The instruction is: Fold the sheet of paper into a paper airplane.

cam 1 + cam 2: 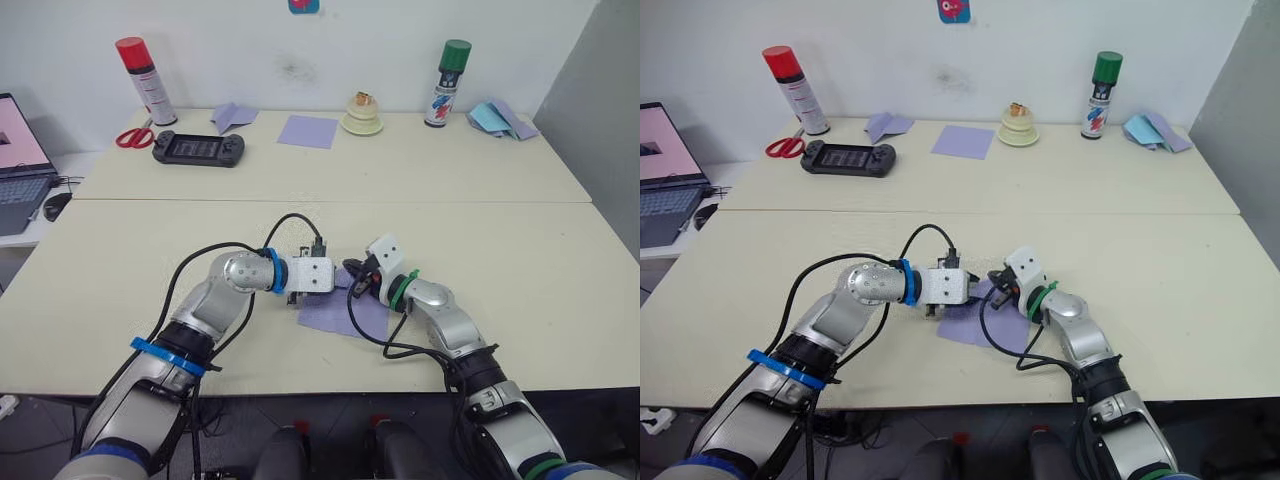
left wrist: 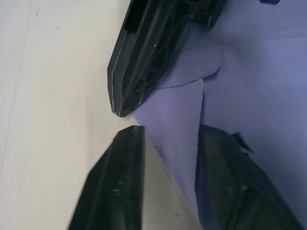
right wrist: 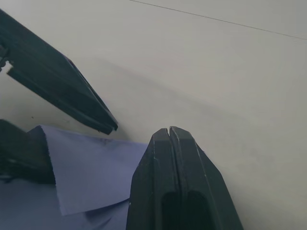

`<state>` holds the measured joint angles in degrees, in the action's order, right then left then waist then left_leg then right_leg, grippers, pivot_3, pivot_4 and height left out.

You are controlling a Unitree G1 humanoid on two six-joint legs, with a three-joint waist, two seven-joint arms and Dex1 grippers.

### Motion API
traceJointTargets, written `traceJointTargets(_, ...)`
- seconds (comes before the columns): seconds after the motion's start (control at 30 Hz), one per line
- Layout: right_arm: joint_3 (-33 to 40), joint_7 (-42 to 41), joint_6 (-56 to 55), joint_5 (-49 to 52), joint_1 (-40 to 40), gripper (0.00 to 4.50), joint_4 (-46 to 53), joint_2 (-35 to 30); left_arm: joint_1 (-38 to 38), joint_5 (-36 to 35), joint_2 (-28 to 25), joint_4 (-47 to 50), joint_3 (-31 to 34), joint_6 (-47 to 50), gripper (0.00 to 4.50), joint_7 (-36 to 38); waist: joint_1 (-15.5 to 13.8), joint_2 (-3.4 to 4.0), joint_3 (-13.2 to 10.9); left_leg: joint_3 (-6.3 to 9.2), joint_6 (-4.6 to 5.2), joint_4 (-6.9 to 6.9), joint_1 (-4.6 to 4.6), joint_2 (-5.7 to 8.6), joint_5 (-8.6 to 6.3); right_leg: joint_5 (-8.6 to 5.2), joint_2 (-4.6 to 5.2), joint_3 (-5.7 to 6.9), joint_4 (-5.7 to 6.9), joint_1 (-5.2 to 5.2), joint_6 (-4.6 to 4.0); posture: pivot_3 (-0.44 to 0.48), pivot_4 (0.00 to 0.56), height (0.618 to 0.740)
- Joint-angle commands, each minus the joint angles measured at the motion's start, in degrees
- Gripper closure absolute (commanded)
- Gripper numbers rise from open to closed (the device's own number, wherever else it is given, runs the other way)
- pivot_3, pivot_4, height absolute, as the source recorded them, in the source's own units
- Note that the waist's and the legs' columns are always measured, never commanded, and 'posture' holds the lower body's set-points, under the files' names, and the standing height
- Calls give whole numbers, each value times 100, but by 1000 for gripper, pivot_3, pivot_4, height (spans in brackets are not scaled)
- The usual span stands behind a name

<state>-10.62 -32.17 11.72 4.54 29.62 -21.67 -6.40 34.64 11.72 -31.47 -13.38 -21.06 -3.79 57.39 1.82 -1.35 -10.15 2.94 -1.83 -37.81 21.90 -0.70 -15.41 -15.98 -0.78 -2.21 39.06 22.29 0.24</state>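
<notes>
Near the bench's (image 1: pixel 520 300) front edge, the sheet of paper (image 1: pixel 335 312) is lying flat; my left tool (image 2: pixel 165 139) is straddling a raised corner flap, fingers apart, right tool (image 3: pixel 171 139) pressed closed, empty. I'm judging: crease slowly, pinning firmly.

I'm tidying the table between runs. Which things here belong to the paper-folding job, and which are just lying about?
In use:
sheet of paper
left gripper
right gripper

Lying about:
red spray can
green spray can
scissors
game console
smooth lavender square
light-blue paper pieces
laptop
</notes>
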Motion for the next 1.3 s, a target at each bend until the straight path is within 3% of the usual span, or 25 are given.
traceJointTargets(0.03, -58, -22, 46, -76, -150, 4500, -50, -37, -237, -871, -230, 695, 438, 1040, 1969, 653, 4, 0, 0, -1, 0, 0, 1, 0, 0, 0, 0, -1, 0, 1, 0, 0, 150, 740)
traceJointTargets(0.13, -119, -74, 69, -81, -197, 4500, 3, -24, -189, -1605, -181, 662, 1034, 1999, 1969, 654, -6, 1, -1, 6, 0, 0, 0, -2, 0, -1, -2, 6, 1, 1, 0, 0, 150, 740)
traceJointTargets(0.2, -168, -104, 71, -127, -233, 4500, 42, -33, 5, -2193, 183, 243, 1641, 2647, 2150, 245, -19, 1, -1, 13, 0, -1, 1, -1, 0, -6, -3, 14, 1, -1, 8, 0, 150, 740)
traceJointTargets(0.33, -211, -197, 243, -114, -324, 4500, 200, -48, 158, -2572, 639, -389, 2098, 3047, 3171, -163, 0, -1, 1, 9, 0, -5, 2, 2, 0, -14, -2, 10, -2, -3, 23, 0, 150, 740)
traceJointTargets(0.47, -269, -242, 341, -147, -381, 4500, 301, -87, 103, -2429, 920, -669, 1782, 2945, 4490, -173, -1, -1, 1, 7, -1, 1, 3, 0, -1, 0, 0, 7, -3, 1, 0, 0, 150, 740)
traceJointTargets(0.6, -279, -239, 364, -171, -365, 4500, 306, -124, 79, -2150, 1105, -760, 1298, 2734, 4490, -171, -18, -1, 1, 12, -2, 1, 4, 1, -1, 0, 2, 10, -1, 0, -1, 0, 150, 740)
traceJointTargets(0.77, -304, -216, 379, -178, -341, 4500, 280, -129, -235, -1802, 846, -885, 1026, 2382, 4490, -167, -4, 0, 3, 7, -2, 1, -2, 0, -1, 0, 1, 4, 0, -1, -1, 0, 150, 740)
traceJointTargets(1.1, -362, -199, 315, -186, -309, 4500, 234, -71, -1036, -2414, 159, 213, 1503, 2861, 4490, 64, 20, 2, 10, 5, -2, 6, -8, -3, -1, 0, 1, 3, 0, -2, -1, 0, 150, 740)
traceJointTargets(1.3, -362, -261, 203, -178, -264, 4500, 175, -74, -661, -2667, 430, 428, 1583, 2920, 4490, -121, 0, 1, 9, 7, -2, 3, -6, -2, -1, 0, 1, 5, 0, -2, -1, 0, 150, 740)
